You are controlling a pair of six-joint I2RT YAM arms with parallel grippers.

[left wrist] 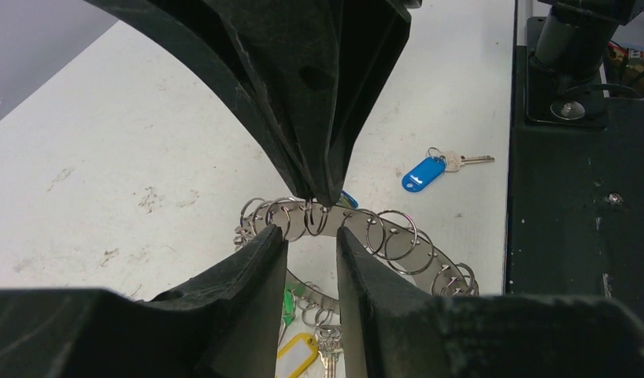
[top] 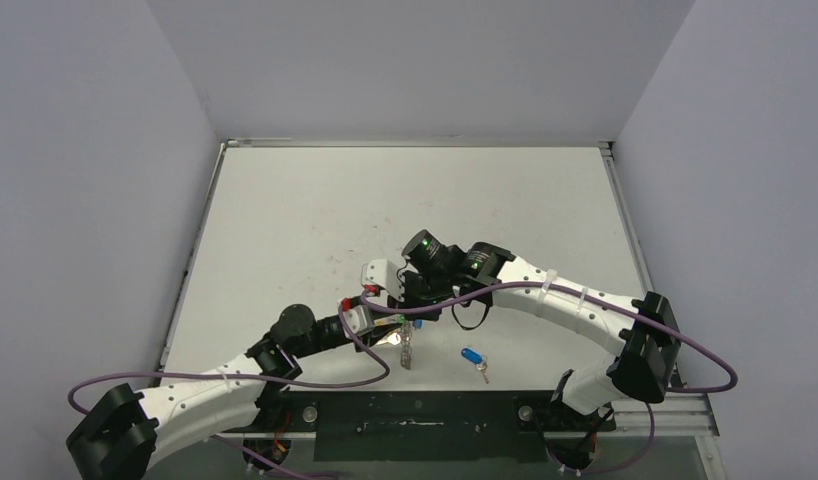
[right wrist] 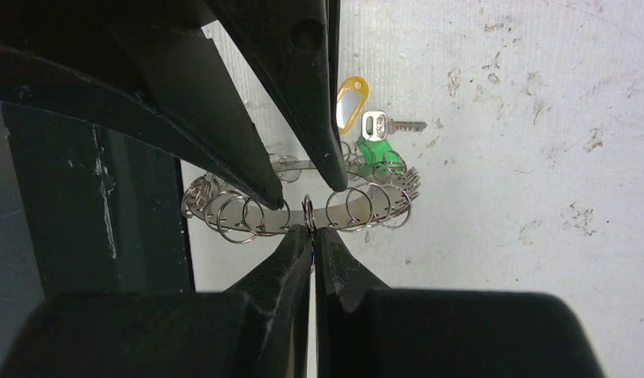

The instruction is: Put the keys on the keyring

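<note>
The right gripper [right wrist: 311,236] has its jaws pressed together on one small wire loop [right wrist: 309,211] at the edge of the keyring [left wrist: 382,235]. It seems to hold the keyring up over the tabletop [top: 385,200], near the front. The left gripper [left wrist: 309,230] faces it tip to tip. Its jaws are apart, one on each side of that same loop, and it is hard to tell if they touch the ring. Keys with a yellow tag [right wrist: 350,101] and a green tag [right wrist: 374,153] look to be on the keyring already. A blue key [left wrist: 423,173] lies flat on the tabletop off to the right, not on the ring.

The right jaws grip only thin wire. If the left jaws push or pull too hard, the keyring could twist, slip out and drop. The loops sit close together, so the left jaws could catch the wrong one. The two grippers are very near and could bump.

The black plate [left wrist: 579,236] at the front edge is near the blue key, so a nudge could push the key onto it. Farther back there is lots of white tabletop, and the walls are well apart from the arms.
</note>
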